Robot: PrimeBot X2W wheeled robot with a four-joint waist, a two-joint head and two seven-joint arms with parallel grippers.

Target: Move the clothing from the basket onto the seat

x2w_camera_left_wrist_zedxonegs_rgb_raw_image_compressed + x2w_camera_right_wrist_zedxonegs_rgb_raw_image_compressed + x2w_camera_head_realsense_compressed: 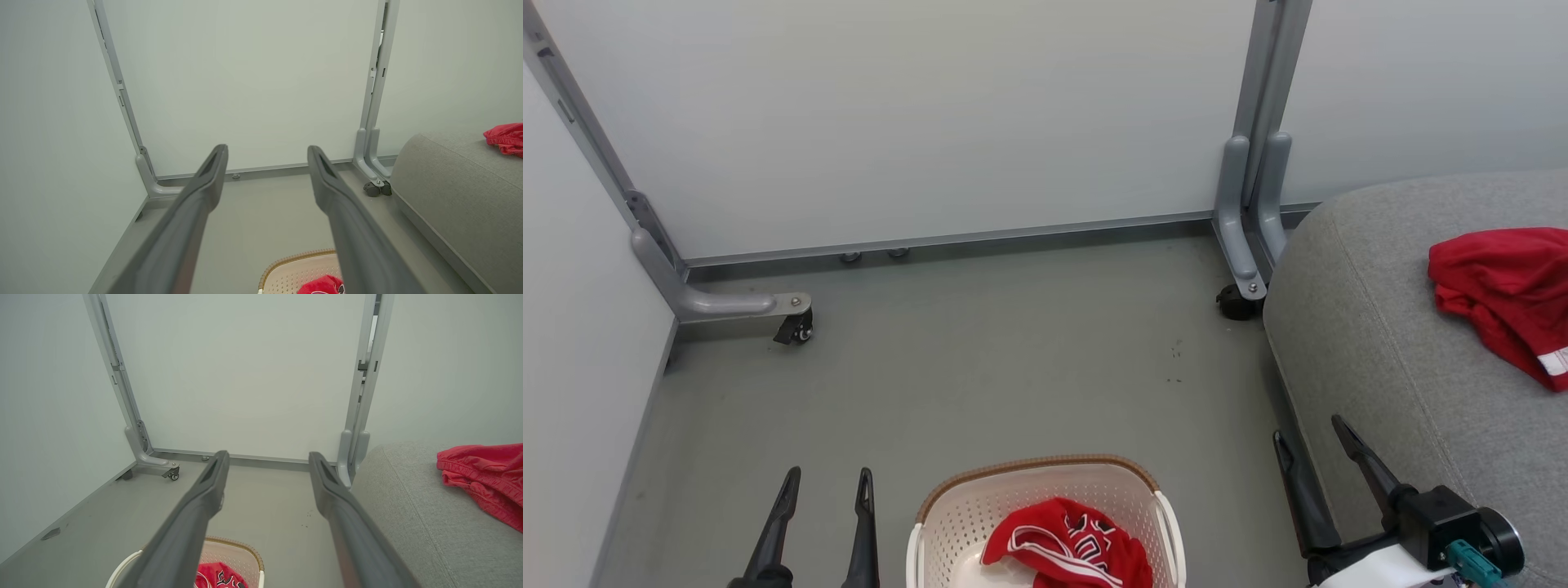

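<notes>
Looking down from my head, a cream-white perforated basket (pixel 964 523) with a brown woven-look rim stands on the grey floor (pixel 972 367) at the bottom centre, cut off by the lower edge. Inside it lies a crumpled red jersey (pixel 1078 547) with white stripe trim and dark white-edged lettering. To the right, well apart from the basket, is the rounded corner of a large grey fabric seat (pixel 1380 343) with a stitched seam. A plain red garment (pixel 1503 286) lies bunched on top of it near the right edge, a small white label showing at its hem. My left jaws hang just left of the basket, above the floor. Their two dark fingers (pixel 776 523) are spread wide apart and hold nothing. My right jaws sit at the lower right, by the seat's front edge. Their fingers (pixel 1368 465) are also fully parted, and nothing is between them. I cannot tell whether they touch the seat. Pale panels (pixel 890 122) in grey frames close off the far side, resting on small black caster wheels (pixel 796 329).
</notes>
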